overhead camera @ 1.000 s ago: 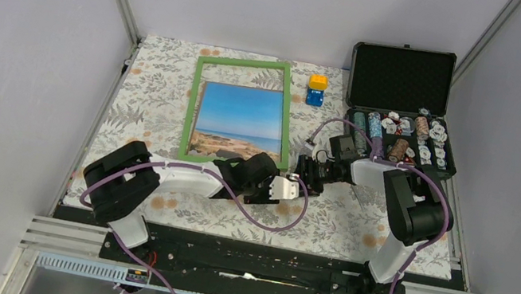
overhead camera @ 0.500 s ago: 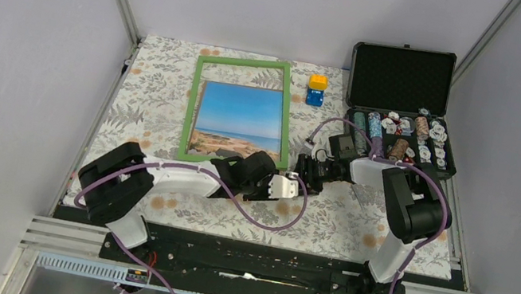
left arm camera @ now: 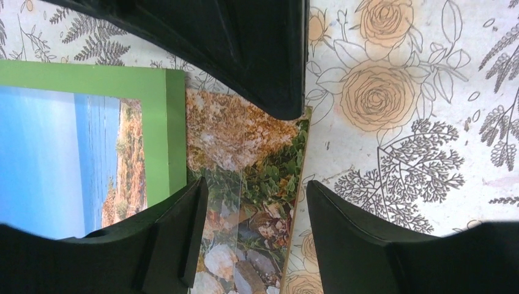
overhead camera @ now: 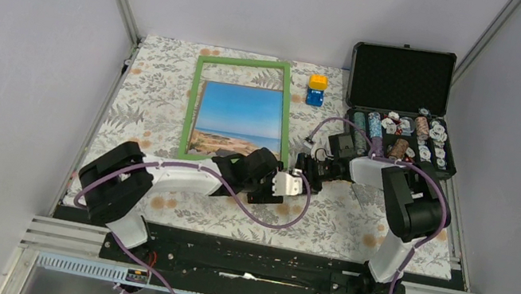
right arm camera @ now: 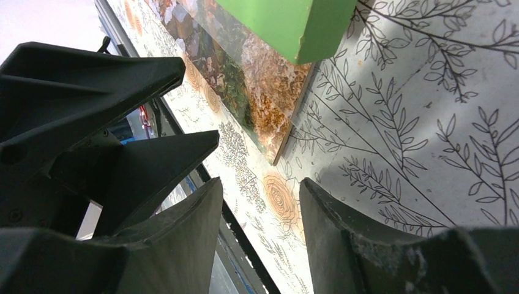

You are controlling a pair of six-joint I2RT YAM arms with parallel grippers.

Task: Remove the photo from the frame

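Observation:
The frame (overhead camera: 192, 103), with a green border, lies flat on the floral cloth. The photo (overhead camera: 238, 115) sits in its near part, with the far part of the opening bare. In the left wrist view the photo's rocky end (left arm camera: 245, 159) sticks out past the frame's near border (left arm camera: 156, 128). My left gripper (left arm camera: 254, 190) is open, with a finger on either side of that strip, at the frame's near right corner (overhead camera: 292, 178). My right gripper (right arm camera: 260, 184) is open and empty just right of that corner (overhead camera: 306, 167). It faces the frame corner (right arm camera: 287, 24) and the protruding photo (right arm camera: 257, 104).
An open black case (overhead camera: 406, 84) with several poker chips (overhead camera: 405, 136) stands at the back right. A yellow and blue block (overhead camera: 317, 90) sits right of the frame's far corner. Grey walls close in both sides. The two grippers almost touch.
My left wrist has shifted slightly up and right. The right arm, the photo and the frame have not visibly moved.

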